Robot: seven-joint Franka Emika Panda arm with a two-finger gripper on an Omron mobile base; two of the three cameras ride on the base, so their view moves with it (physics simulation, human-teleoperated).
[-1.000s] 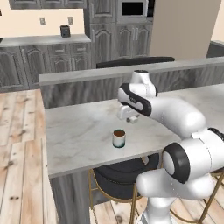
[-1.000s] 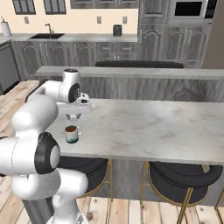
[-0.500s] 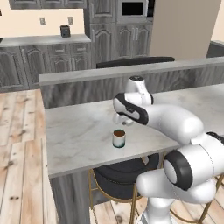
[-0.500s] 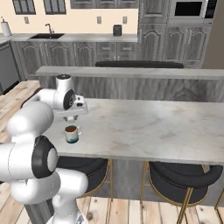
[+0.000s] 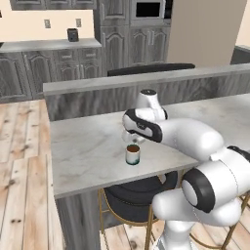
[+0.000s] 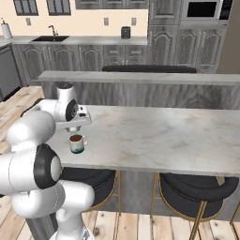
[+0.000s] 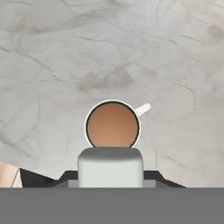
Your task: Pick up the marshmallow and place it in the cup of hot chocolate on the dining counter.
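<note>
- While the white arm bends low at mid-frame in the left base view, its gripper (image 5: 134, 140) hangs just above the cup of hot chocolate (image 5: 132, 154), which stands on the dining counter (image 5: 88, 151) near the front edge.
- Seen in the right base view, the cup of hot chocolate (image 6: 77, 143) sits left of centre on the dining counter (image 6: 164, 136), the gripper (image 6: 75, 127) directly over it.
- Looking down in the hand view, the marshmallow (image 7: 110, 168) is clamped between the dark fingertips at bottom centre, its upper edge overlapping the cup's (image 7: 112, 124) brown-filled rim; a small pale handle juts to the cup's upper right.
</note>
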